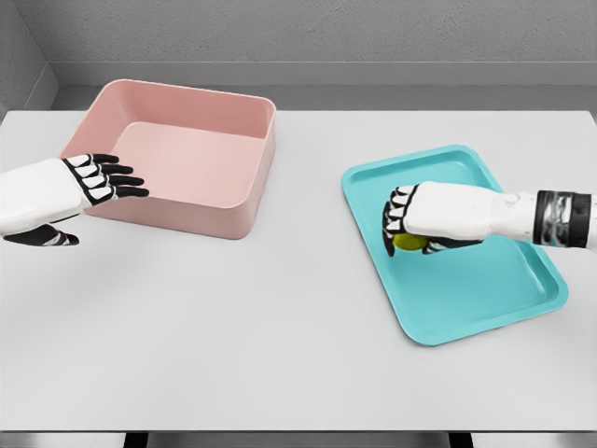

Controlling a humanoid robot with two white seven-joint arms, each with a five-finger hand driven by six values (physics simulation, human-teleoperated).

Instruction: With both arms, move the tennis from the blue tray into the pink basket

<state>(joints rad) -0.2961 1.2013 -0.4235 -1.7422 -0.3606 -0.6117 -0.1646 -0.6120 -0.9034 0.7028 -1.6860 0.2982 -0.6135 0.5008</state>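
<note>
While the left hand (65, 191) waits with flat, open fingers right by the near wall of the pink basket (261, 140), the right hand (424, 219) curls its fingers around the yellow tennis ball (408, 243) on the blue tray (485, 308) on the white table (233, 345).

Right hand (410, 222) grips tennis ball (408, 243) on blue tray (485, 299); left hand (93, 182) beside pink basket (187, 149).
</note>
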